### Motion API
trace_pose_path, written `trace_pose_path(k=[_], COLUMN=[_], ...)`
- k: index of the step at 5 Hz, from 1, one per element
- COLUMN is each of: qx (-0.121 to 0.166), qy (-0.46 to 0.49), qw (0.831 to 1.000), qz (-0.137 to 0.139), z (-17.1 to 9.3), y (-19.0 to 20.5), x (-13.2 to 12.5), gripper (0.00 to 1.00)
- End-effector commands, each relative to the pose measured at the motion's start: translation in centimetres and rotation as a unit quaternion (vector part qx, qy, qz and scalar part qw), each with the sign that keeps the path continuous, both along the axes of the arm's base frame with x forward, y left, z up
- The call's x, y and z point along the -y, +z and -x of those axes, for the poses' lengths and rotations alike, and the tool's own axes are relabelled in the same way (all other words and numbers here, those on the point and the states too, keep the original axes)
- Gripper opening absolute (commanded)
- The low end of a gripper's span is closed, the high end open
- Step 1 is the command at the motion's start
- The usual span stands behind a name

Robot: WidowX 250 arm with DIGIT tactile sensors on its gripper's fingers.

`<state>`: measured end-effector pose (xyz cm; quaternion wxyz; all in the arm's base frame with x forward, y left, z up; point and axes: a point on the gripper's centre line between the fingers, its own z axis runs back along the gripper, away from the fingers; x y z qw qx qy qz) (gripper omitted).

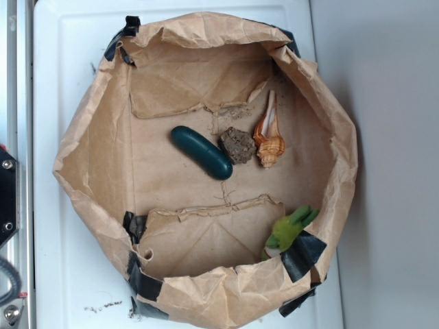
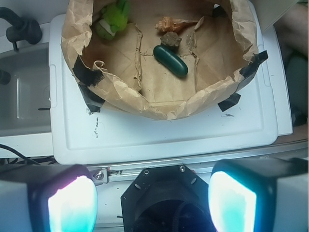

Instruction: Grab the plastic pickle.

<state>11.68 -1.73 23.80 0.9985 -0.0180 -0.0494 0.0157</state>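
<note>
the plastic pickle (image 1: 202, 152) lies on the floor of a wide brown paper bag (image 1: 89, 137) whose rolled-down walls form a crumpled basin. the pickle is dark teal-green, smooth and rounded at both ends, and it rests flat and diagonal, close to the middle of the bag's floor. one end touches or nearly touches a rough brown rock (image 1: 237, 145), and just beyond the rock lies an orange-and-cream seashell (image 1: 269, 140) with its pointed tip aimed at the bag's far wall. a bright lime-green leafy toy (image 1: 291, 228) leans in a corner of the bag, well apart from the pickle, next to a patch of black tape (image 1: 302, 253) on the rim. more black tape marks other corners of the bag. the bag sits on a white tray (image 1: 68, 68) that rests on the counter.

in the wrist view the pincer (image 2: 152, 198) hangs outside the bag, above the tray's near edge and well away from the pickle. its two fingers (image 2: 231, 200) stand wide apart with nothing between them, the pads glowing pale teal and pink.
</note>
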Motion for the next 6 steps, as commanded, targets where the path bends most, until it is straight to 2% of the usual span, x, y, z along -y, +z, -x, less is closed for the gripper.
trace_pose_path(k=[1,2,3,6], qx=[0.000,0.006,0.009,0.009], qy=[0.000,-0.044,-0.048,-0.048], qw=[1.000,0.998,0.997,0.997], qz=[0.000,0.044,0.062,0.062], z=[0.0,-5.0,-7.1,-7.1], y=[0.0,-0.1,0.2,0.2], x=[0.0,1.3,2.4,2.4], gripper=[1.00,1.00,1.00,1.00])
